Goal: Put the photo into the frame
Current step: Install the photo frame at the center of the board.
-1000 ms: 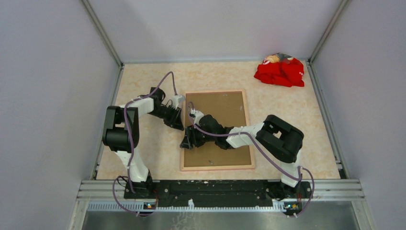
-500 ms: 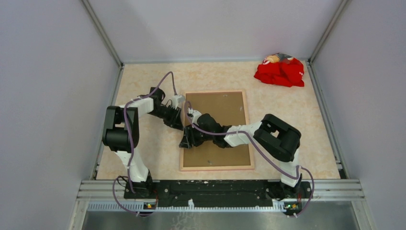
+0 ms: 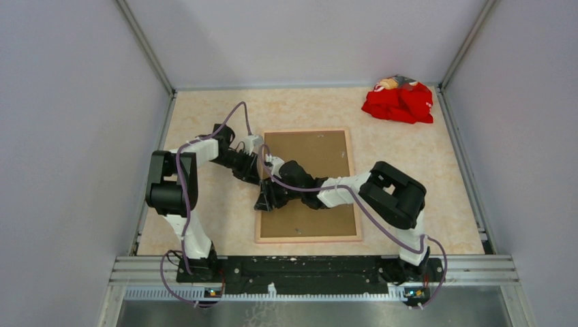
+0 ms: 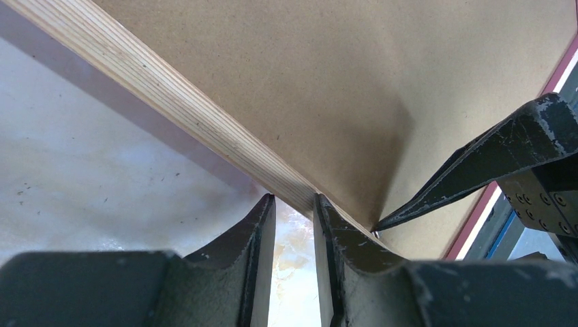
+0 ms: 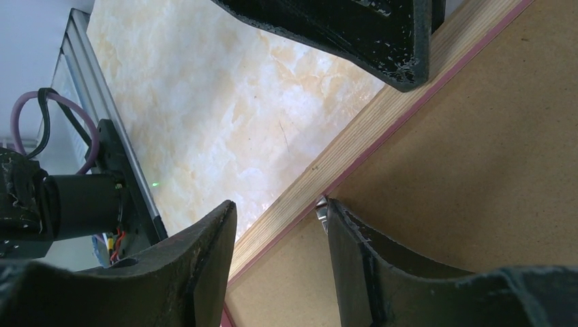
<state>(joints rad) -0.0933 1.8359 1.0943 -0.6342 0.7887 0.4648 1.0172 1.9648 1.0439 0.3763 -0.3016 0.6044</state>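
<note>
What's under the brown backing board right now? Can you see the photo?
Only the backing board shows, lying inside the frame. Anything beneath it, the photo included, is covered.

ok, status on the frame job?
Right gripper open, straddling left rail of the frame. Left gripper tips at same rail, grip unclear. Backing board sits in the frame, back up; photo not visible.

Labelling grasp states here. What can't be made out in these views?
- Photo: in no view; if it sits in the frame, the brown board covers it.
- Left gripper: left wrist view doesn't show whether its tips pinch the frame edge; too small in the top view.
- Small pale tab by the right gripper: right wrist view, mostly behind a finger.
- Red cloth: top view, too small to identify.
</note>
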